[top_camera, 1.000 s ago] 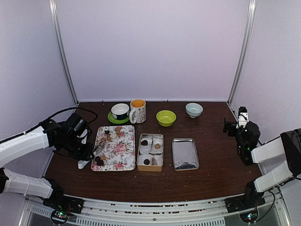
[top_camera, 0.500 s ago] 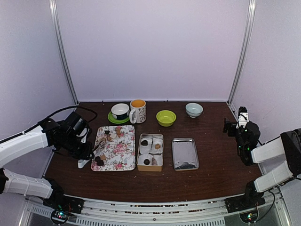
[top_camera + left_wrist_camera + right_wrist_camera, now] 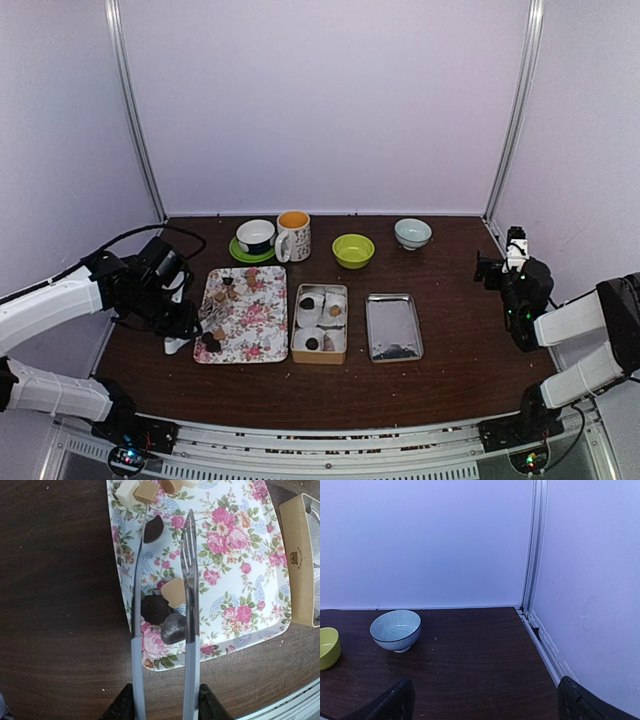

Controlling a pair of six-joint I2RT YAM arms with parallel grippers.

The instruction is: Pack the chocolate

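Several chocolate lumps lie on a floral tray (image 3: pixel 250 318). In the left wrist view two dark lumps (image 3: pixel 156 611) and a tan heart-shaped one (image 3: pixel 174 591) sit near the tray's (image 3: pixel 235 565) near corner. Another dark piece (image 3: pixel 153 528) and tan blocks (image 3: pixel 146 491) lie farther up. My left gripper (image 3: pixel 165 706) (image 3: pixel 182 318) holds slim silver tongs (image 3: pixel 189 580). The tongs' two arms are spread and straddle the near lumps without pinching any. My right gripper (image 3: pixel 487 705) (image 3: pixel 497 266) is open and empty, far off at the right side of the table.
A tan tin box (image 3: pixel 320 345) (image 3: pixel 296 565) with paper cups holding a few chocolates stands right of the tray. A silver metal tray (image 3: pixel 393 320) lies right of it. At the back stand a cup on a green saucer (image 3: pixel 255 238), a mug (image 3: pixel 293 236), a green bowl (image 3: pixel 353 250) and a blue bowl (image 3: pixel 412 233) (image 3: pixel 395 629).
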